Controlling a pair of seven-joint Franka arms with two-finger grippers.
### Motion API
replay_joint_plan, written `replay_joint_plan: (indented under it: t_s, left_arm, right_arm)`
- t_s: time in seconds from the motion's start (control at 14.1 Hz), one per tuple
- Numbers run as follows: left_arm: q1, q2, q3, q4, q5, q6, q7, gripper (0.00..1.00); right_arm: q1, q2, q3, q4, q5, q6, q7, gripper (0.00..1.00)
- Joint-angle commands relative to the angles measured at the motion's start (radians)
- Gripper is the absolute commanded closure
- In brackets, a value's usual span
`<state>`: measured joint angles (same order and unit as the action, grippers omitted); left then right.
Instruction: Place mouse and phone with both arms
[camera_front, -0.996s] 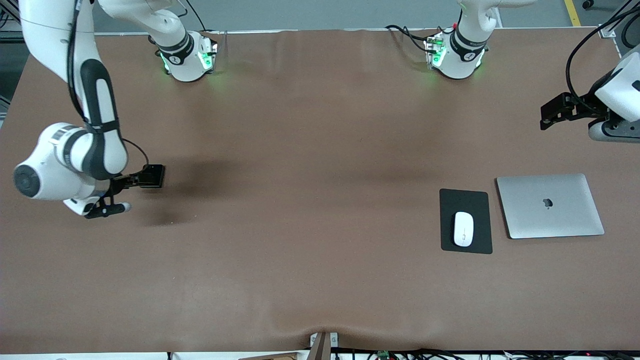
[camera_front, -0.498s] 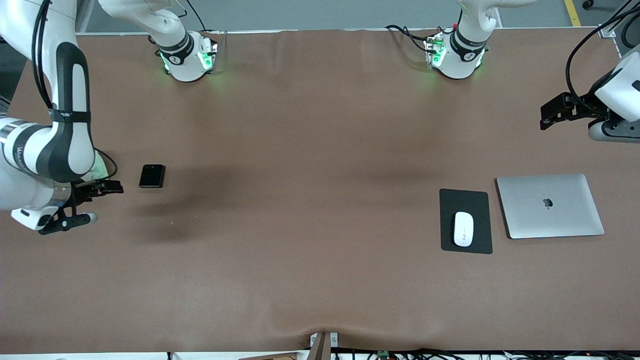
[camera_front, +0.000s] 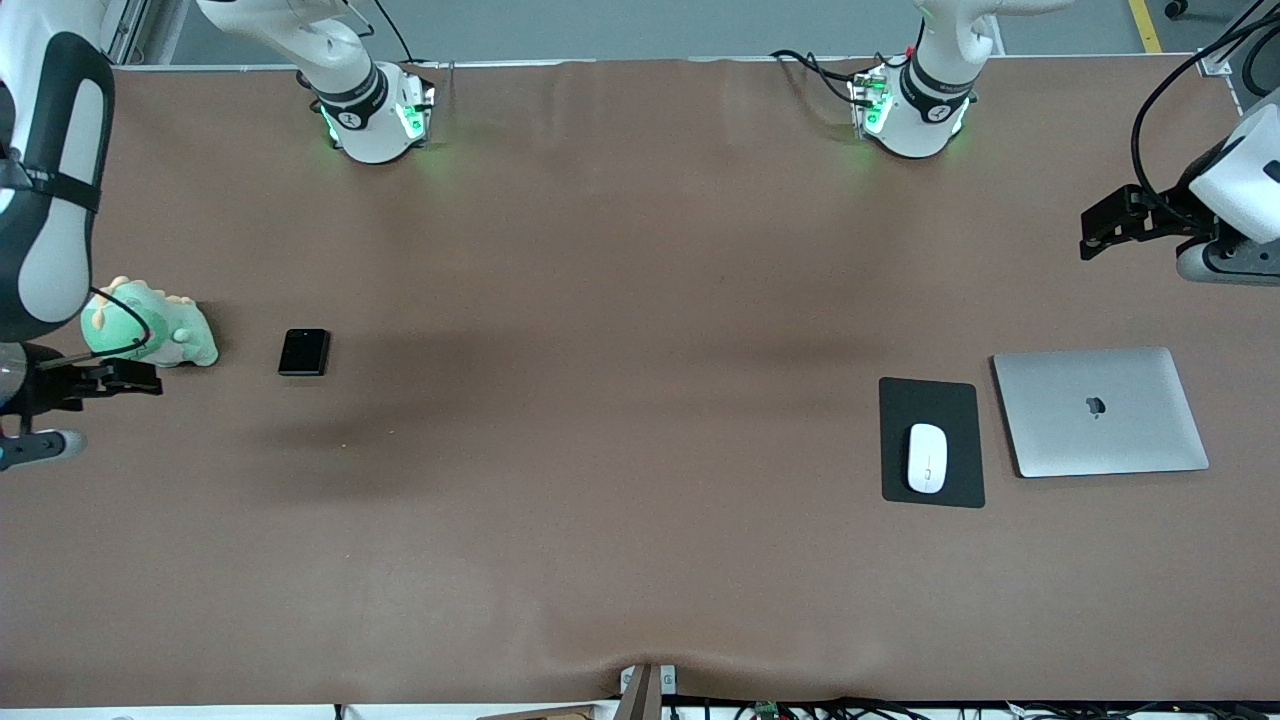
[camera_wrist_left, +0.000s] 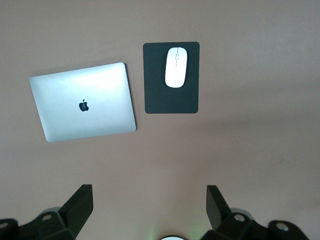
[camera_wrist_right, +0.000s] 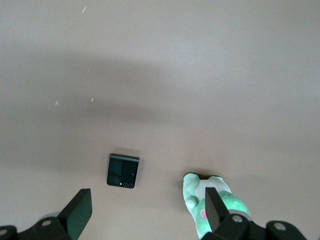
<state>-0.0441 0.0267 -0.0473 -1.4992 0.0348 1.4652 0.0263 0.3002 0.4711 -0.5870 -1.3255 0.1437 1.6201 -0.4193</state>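
Note:
The black phone (camera_front: 303, 352) lies flat on the brown table toward the right arm's end; it also shows in the right wrist view (camera_wrist_right: 123, 170). The white mouse (camera_front: 927, 458) rests on a black mouse pad (camera_front: 930, 400) toward the left arm's end, and shows in the left wrist view (camera_wrist_left: 176, 67). My right gripper (camera_front: 115, 378) is open and empty, over the table's edge beside a green toy. Its wrist view shows it (camera_wrist_right: 147, 210) with the jaws wide apart. My left gripper (camera_front: 1110, 225) is open and empty, high over the table's end; its wrist view (camera_wrist_left: 149, 205) shows the same.
A green plush toy (camera_front: 150, 330) lies beside the phone, toward the right arm's end, and shows in the right wrist view (camera_wrist_right: 212, 202). A closed silver laptop (camera_front: 1100, 410) lies beside the mouse pad (camera_wrist_left: 171, 95), and shows in the left wrist view (camera_wrist_left: 82, 102).
My right gripper was at the phone, let it go and drew away toward the right arm's end, uncovering the green toy. The phone stays on the table. The left arm has not moved.

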Motion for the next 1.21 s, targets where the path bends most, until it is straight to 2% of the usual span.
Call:
replay_joint_plan:
  t_s: [0.0, 0.21, 0.36, 0.43, 0.64, 0.85, 1.07, 1.14]
  left_arm:
    - [-0.007, 0.002, 0.006, 0.011, -0.006, 0.001, 0.026, 0.00]
    - [-0.007, 0.002, 0.006, 0.011, -0.006, 0.001, 0.027, 0.00]
    - [-0.007, 0.002, 0.007, 0.011, -0.006, 0.001, 0.027, 0.00]
    - [-0.007, 0.002, 0.007, 0.011, -0.006, 0.001, 0.027, 0.00]
    - [-0.007, 0.002, 0.007, 0.011, -0.006, 0.001, 0.026, 0.00]
    - [-0.007, 0.002, 0.007, 0.011, -0.006, 0.001, 0.026, 0.00]
    - [-0.007, 0.002, 0.006, 0.011, -0.006, 0.001, 0.027, 0.00]
    - [-0.007, 0.002, 0.007, 0.011, -0.006, 0.001, 0.026, 0.00]
  right_arm:
    - [-0.029, 0.003, 0.029, 0.093, -0.029, -0.029, 0.079, 0.00]
    - [-0.052, -0.025, 0.032, 0.149, -0.023, -0.057, 0.077, 0.00]
    - [-0.088, -0.035, 0.099, 0.193, -0.038, -0.063, 0.071, 0.00]
    - [-0.093, -0.034, 0.110, 0.231, -0.045, -0.065, 0.071, 0.00]
    - [-0.107, -0.048, 0.118, 0.259, -0.035, -0.098, 0.076, 0.00]
    - [-0.199, -0.127, 0.263, 0.246, -0.042, -0.184, 0.079, 0.00]
    - [-0.217, -0.160, 0.296, 0.209, -0.042, -0.221, 0.147, 0.00]
    - [-0.228, -0.179, 0.327, 0.192, -0.045, -0.226, 0.189, 0.00]
